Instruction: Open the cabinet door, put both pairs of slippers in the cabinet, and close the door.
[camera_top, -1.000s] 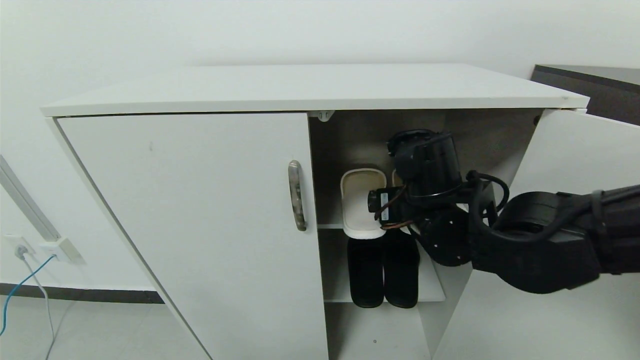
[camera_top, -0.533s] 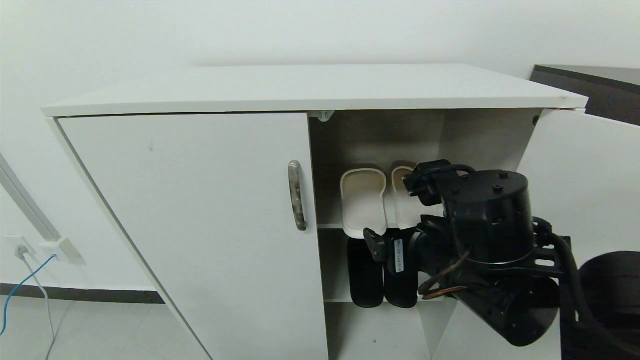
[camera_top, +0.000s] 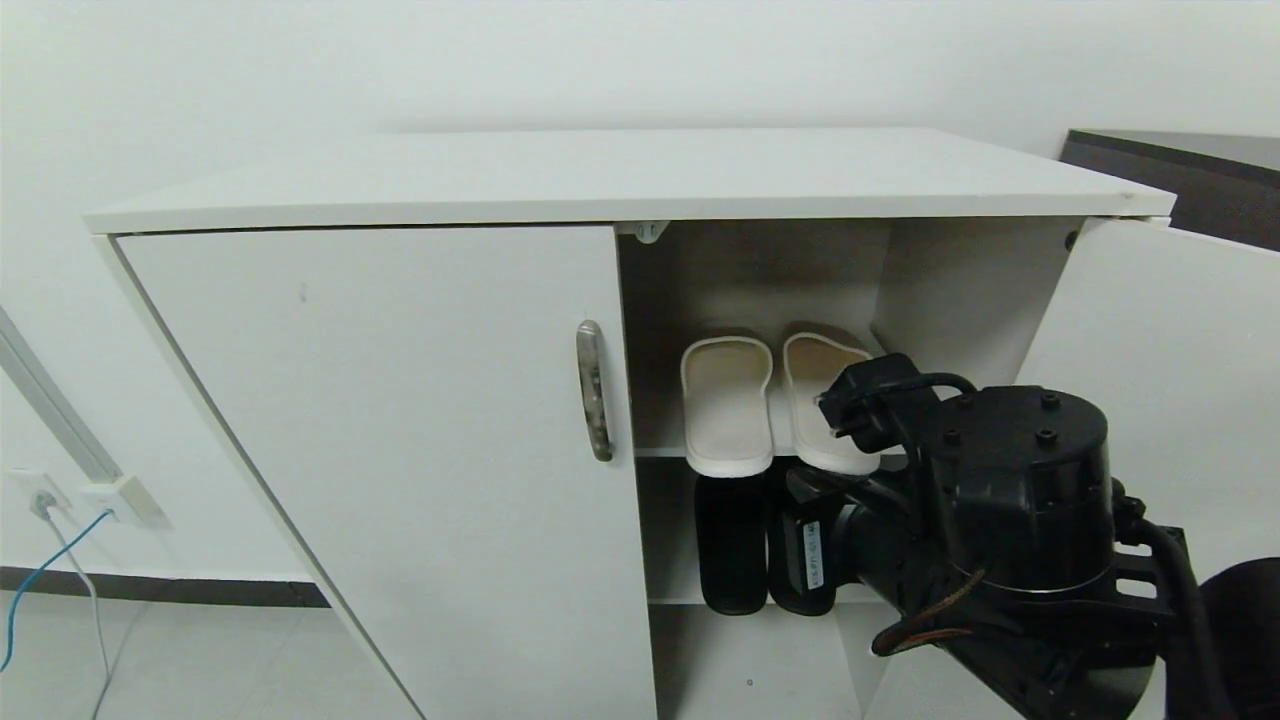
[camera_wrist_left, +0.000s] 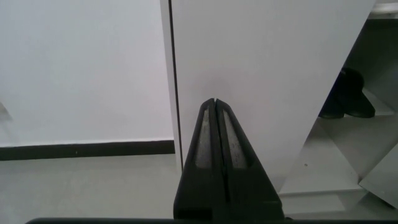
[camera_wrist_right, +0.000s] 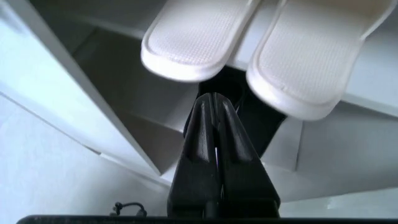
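Observation:
The white cabinet (camera_top: 640, 175) has its right door (camera_top: 1160, 380) swung open and its left door (camera_top: 380, 430) closed. A pair of white slippers (camera_top: 727, 405) lies on the upper shelf, its heels jutting over the shelf edge. Below them, a pair of black slippers (camera_top: 732, 545) rests on the lower shelf. My right arm (camera_top: 1010, 500) hangs in front of the opening, low and to the right. My right gripper (camera_wrist_right: 214, 98) is shut on nothing, just under the white slippers' (camera_wrist_right: 202, 40) heels. My left gripper (camera_wrist_left: 215, 102) is shut and empty, facing the closed left door (camera_wrist_left: 261, 62).
A metal handle (camera_top: 594, 390) sits on the left door's inner edge. A wall socket with a blue cable (camera_top: 40, 500) is at the lower left by the floor. Dark furniture (camera_top: 1200, 170) stands behind the open door at the far right.
My right arm has pulled back out of the upper shelf, down and toward the camera. The white slippers stay on the shelf, and the right one is still partly hidden by my arm.

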